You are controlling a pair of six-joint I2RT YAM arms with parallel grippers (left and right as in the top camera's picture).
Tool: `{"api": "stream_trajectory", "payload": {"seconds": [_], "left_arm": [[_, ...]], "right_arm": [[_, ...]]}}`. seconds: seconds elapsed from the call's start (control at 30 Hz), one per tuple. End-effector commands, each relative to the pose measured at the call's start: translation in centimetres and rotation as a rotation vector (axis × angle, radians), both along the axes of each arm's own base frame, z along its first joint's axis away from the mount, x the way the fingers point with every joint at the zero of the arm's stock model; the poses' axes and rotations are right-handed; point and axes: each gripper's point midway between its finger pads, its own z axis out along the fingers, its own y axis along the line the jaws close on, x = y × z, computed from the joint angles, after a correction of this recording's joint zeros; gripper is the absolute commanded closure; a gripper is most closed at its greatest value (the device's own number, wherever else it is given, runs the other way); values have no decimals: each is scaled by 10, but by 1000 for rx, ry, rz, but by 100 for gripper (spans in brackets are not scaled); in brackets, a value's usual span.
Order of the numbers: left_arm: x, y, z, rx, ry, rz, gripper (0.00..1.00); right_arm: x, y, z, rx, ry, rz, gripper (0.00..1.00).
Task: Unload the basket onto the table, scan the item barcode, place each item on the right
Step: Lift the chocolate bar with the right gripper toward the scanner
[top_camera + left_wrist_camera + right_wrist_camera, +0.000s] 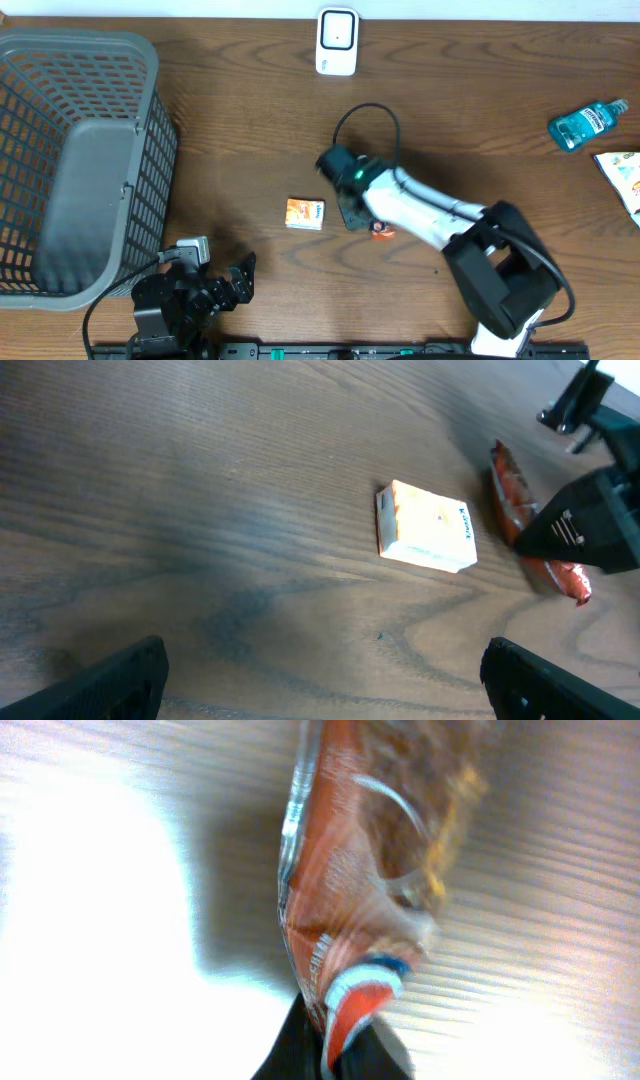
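Though blurred, packet (350, 890) in right hand (372, 222).

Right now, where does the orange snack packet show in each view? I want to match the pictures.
Overhead: right of centre, the snack packet peeks out under the right gripper.
Left wrist: snack packet near the right edge, its middle hidden by that gripper.
Right wrist: snack packet fills the centre, close and blurred.
Shared landmark: the small box, picture-left of it in overhead and left wrist; absent from right wrist.
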Motion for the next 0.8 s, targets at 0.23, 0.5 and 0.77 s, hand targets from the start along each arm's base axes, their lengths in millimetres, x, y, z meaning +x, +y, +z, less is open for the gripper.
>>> {"api": "stream_trajectory", "payload": {"seconds": [0.23,0.5,0.77], "left_arm": [[-1,-1,0,-15,5,1,0],[-1,-1,0,-15,5,1,0],[-1,-1,0,-15,5,0,0]], "right_arm": [[-70,96,109,1138,492,393,99],[-75,106,169,1496,568,393,99],[-75,106,169,1502,550,413,99]]}}
